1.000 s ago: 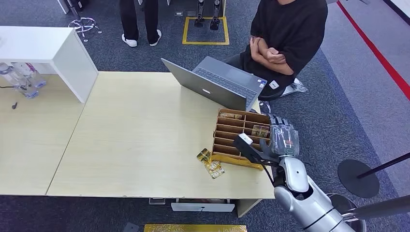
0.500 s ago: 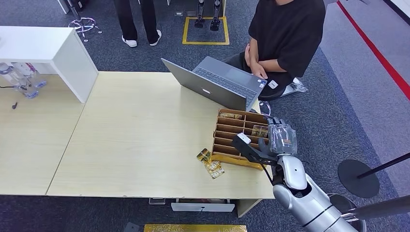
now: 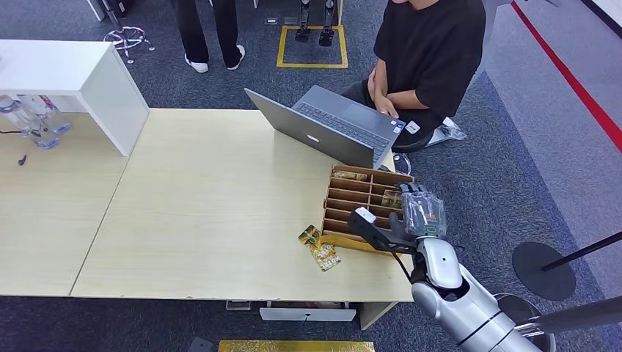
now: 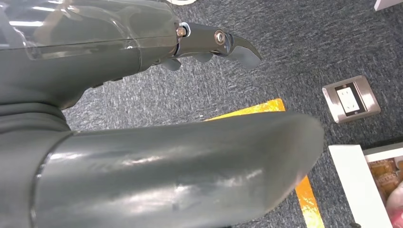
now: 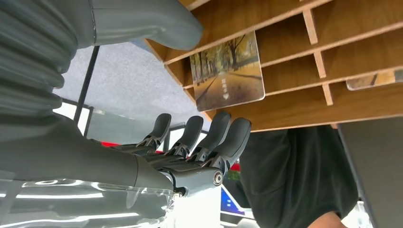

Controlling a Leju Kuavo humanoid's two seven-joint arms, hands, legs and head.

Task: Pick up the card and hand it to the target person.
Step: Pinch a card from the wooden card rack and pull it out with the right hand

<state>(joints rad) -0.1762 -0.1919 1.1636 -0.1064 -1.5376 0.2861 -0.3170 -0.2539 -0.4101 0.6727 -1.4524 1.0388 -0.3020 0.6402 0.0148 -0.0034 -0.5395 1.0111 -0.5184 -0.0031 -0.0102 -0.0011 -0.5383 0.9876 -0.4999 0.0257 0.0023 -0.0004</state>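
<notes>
Right hand [image 3: 422, 213] fingers [image 5: 209, 137] spread apart, gripping nothing, just beside card [image 5: 227, 71]; card upright in a slot of wooden organizer [image 3: 352, 209] at table's [image 3: 205, 205] 4 o'clock corner; person [image 3: 425, 59] seated at 1 o'clock behind laptop [image 3: 323, 132]; left hand [image 4: 142, 95] empty, fingers apart above carpet.

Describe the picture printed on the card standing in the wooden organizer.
The card shows an autumn tree-lined path in yellow-brown tones, clearest in the right wrist view.
</notes>
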